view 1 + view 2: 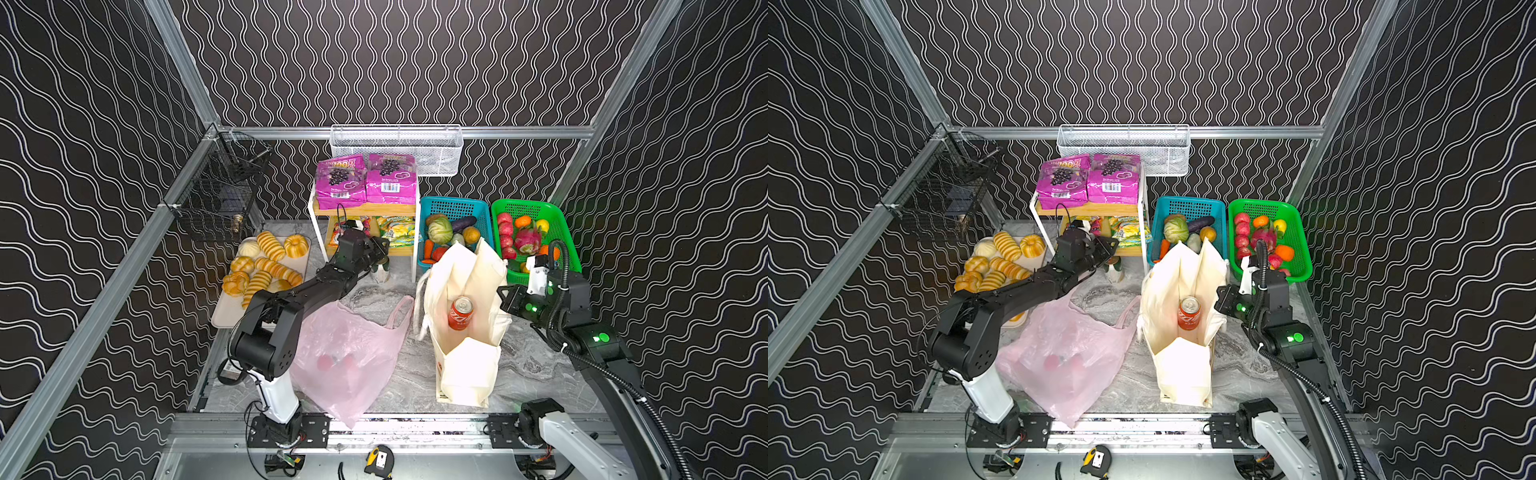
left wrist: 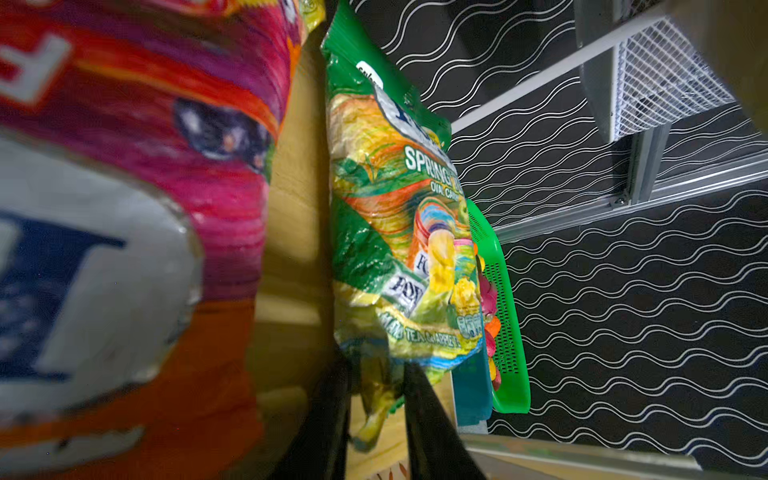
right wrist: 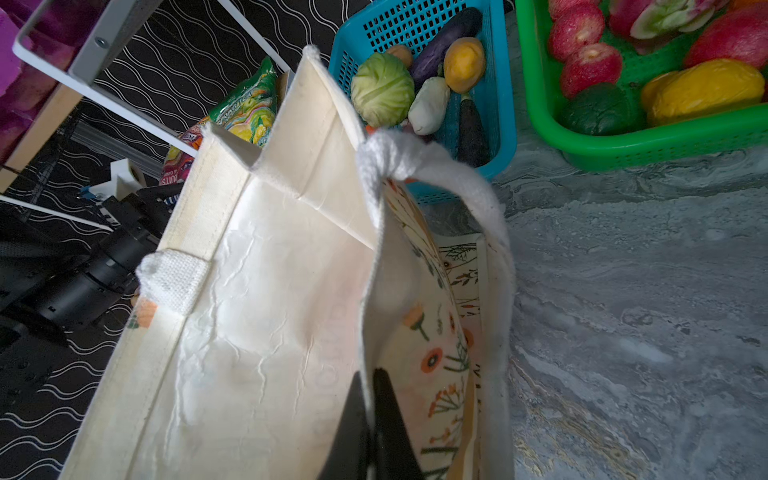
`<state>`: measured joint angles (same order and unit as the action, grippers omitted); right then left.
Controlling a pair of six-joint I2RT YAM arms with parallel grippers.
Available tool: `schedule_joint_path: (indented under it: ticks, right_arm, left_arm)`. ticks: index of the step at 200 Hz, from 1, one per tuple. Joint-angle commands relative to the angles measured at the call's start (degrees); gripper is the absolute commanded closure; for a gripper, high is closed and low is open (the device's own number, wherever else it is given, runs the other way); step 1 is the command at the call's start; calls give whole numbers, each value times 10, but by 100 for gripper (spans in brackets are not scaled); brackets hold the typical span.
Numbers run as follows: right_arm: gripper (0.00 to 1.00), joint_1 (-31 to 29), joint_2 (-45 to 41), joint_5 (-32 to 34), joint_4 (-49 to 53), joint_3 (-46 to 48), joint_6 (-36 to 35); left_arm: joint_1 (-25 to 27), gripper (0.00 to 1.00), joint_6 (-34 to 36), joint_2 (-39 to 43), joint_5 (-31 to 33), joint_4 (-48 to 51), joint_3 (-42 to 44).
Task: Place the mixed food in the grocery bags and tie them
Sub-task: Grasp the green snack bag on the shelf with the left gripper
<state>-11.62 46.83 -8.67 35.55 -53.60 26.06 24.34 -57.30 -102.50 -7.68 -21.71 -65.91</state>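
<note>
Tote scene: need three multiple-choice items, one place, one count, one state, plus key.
1. Where is the red can? A) pink plastic bag B) cream tote C) blue basket
2. How many magenta pouches are visible on the top shelf? A) one B) four C) two
3. What is the right gripper doing? A) shut on the tote's rim B) open above the can C) holding a cabbage
Key: B, the can stands inside the tote in both top views; C, two lie side by side; A, the right wrist view shows it pinching the tote wall.
</note>
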Motion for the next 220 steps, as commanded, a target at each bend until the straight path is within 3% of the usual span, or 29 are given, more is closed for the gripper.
schedule_joint_path:
  ticks: [1,43,60,118,158,192,220]
  right_arm:
    - [97,-1,-4,2,26,-2,-2]
    - [97,-1,-6,0,21,2,1]
    - [97,-1,-4,0,23,0,0]
    - [97,-1,-9,1,19,3,4]
    - [97,-1,-2,-6,18,0,7]
    - [97,-1,1,-5,14,-2,6]
    - [97,-1,5,-6,9,-2,9]
  left_arm:
    - [-1,84,-20,-1,-7,18,8]
    - [0,100,-9,46,-13,19,30]
    - [-1,100,14,67,-24,42,24]
    - [-1,100,238,120,-84,235,-46]
    - [-2,100,346,142,-127,323,-110]
    - [-7,100,368,145,-181,359,-135]
    - [-6,100,362,183,-191,340,-100]
